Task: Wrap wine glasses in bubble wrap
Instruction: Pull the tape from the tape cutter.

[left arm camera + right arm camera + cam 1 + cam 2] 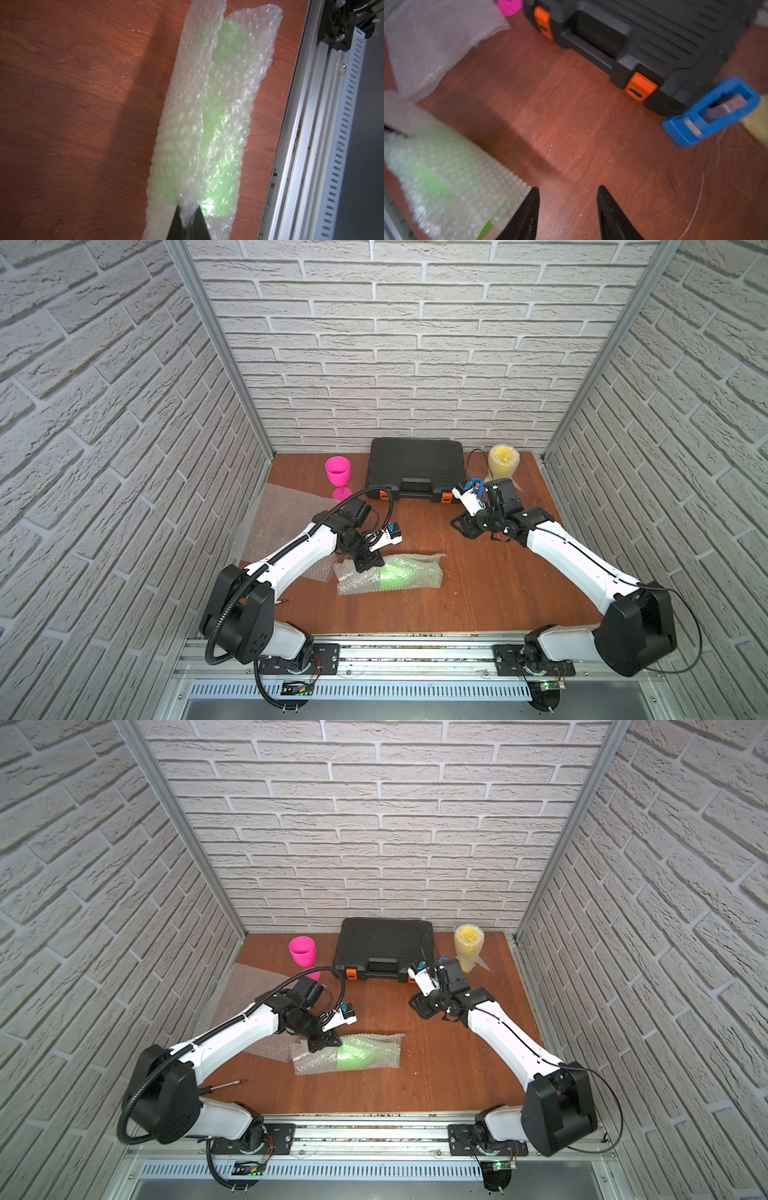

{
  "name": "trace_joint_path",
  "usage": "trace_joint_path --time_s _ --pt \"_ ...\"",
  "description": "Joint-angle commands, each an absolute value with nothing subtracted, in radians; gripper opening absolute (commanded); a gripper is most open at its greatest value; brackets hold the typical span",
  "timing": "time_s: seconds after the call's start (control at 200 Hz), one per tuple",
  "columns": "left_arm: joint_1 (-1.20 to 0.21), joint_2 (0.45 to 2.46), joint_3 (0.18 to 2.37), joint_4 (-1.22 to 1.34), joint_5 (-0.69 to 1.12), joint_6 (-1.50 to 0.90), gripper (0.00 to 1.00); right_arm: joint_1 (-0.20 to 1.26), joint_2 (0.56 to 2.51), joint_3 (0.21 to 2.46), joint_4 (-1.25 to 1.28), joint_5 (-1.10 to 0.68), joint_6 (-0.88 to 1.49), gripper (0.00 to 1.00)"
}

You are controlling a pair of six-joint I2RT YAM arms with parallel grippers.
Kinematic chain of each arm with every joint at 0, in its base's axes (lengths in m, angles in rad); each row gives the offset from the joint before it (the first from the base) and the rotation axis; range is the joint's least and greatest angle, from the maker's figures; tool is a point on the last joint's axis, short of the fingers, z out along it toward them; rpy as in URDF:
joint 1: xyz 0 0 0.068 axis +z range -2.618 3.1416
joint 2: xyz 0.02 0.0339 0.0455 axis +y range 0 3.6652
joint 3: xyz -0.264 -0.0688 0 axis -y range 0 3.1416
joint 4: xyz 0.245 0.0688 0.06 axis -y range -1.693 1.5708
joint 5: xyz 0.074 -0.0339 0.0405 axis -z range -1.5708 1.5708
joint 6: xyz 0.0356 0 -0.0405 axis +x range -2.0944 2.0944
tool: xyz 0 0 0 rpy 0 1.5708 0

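Near, 7 o'clock on the table [478, 593]: green goblet [395, 574] lies on its side, rolled in bubble wrap [193, 104], bowl toward 9 o'clock. My left gripper [187, 207] is clenched on the loose top flap at the 9 o'clock end of the roll, with film bunched between the jaws.

Centre: my right gripper [569, 188] hangs over bare wood, jaws apart, nothing in them.

Step in hand, as I judge it: hold the seam shut until it can be fixed.
- Pinch film only. The wrap is slick and springy and will likely unroll if I slacken.
- Hold the flap low against the roll. Lifting it would open the seam.
- The goblet is round and light, so a sideways tug could roll it.
- The roll's ends stand open and the foot end looks flat and loose.

Far:
- Spare sheet [278, 514] lies flat and crinkly at 9 o'clock.
- Blue tape dispenser [708, 116] sits at 1 o'clock, just beside the black case [415, 468] at 12, ribbed, hard.
- Pink goblet [337, 472] stands upright and bare at 11.
- Yellow goblet [503, 462] stands wrapped at 1.
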State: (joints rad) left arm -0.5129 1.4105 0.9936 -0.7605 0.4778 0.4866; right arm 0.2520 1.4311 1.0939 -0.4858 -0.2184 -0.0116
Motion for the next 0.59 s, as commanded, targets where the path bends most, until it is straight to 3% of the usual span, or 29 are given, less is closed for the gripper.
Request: trace_joint_path --time_s 0.0,0.205,0.345,0.59 --pt "-0.517 1.378 0.983 -0.787 0.464 0.512 0.0 0.188 1.536 1.202 -0.495 -0.156 0.236 0.41" --pt "-0.516 1.351 0.957 -0.775 0.46 0.525 0.0 0.053 1.702 1.275 -0.401 -0.278 0.382 0.35" --pt "-0.516 1.351 0.946 -0.76 0.469 0.523 0.0 0.024 1.817 1.381 -0.46 -0.174 0.426 0.28" --pt "-0.516 1.366 0.946 -0.761 0.469 0.53 0.0 0.022 1.948 1.497 -0.459 -0.129 0.43 0.29"
